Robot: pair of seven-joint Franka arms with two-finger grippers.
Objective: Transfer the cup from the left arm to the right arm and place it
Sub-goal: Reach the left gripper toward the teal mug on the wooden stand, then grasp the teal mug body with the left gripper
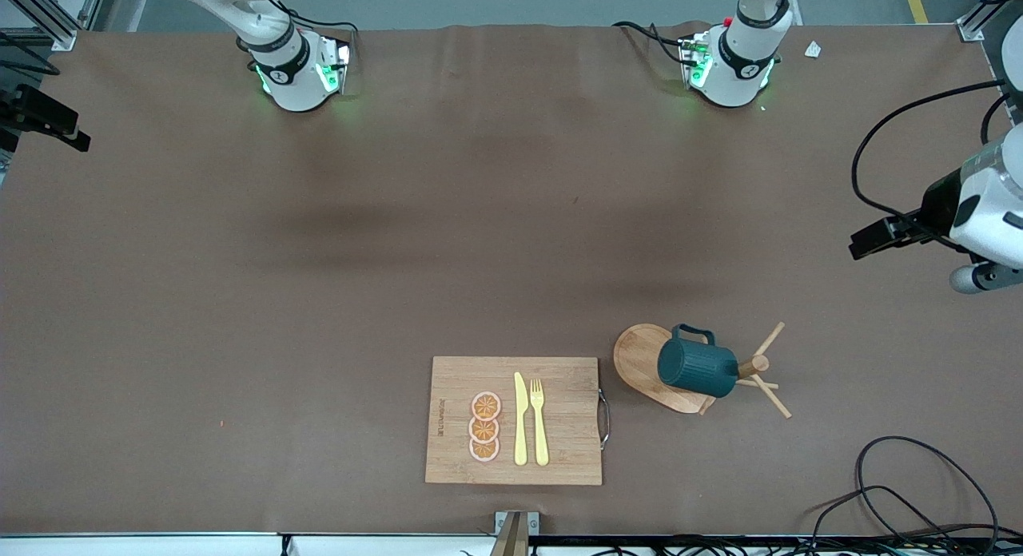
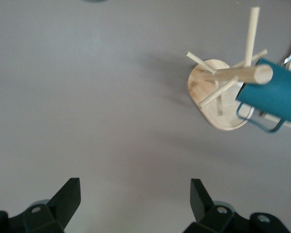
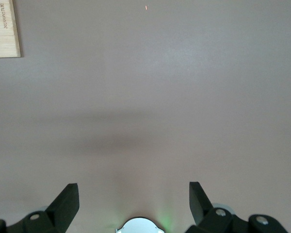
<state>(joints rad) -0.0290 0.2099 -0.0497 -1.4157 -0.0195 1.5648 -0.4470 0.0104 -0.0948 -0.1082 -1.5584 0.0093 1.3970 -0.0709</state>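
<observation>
Cup on peg stand, clear of both open jaws.

Wooden pegs crowd the cup; cutting board lies beside.

The teal cup hangs tilted on the wooden peg stand, handle up.

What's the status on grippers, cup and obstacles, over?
Left gripper open, above bare table short of the cup. Right gripper open, empty, waiting over bare table. Cup hangs on the wooden peg stand; pegs crowd it.
</observation>
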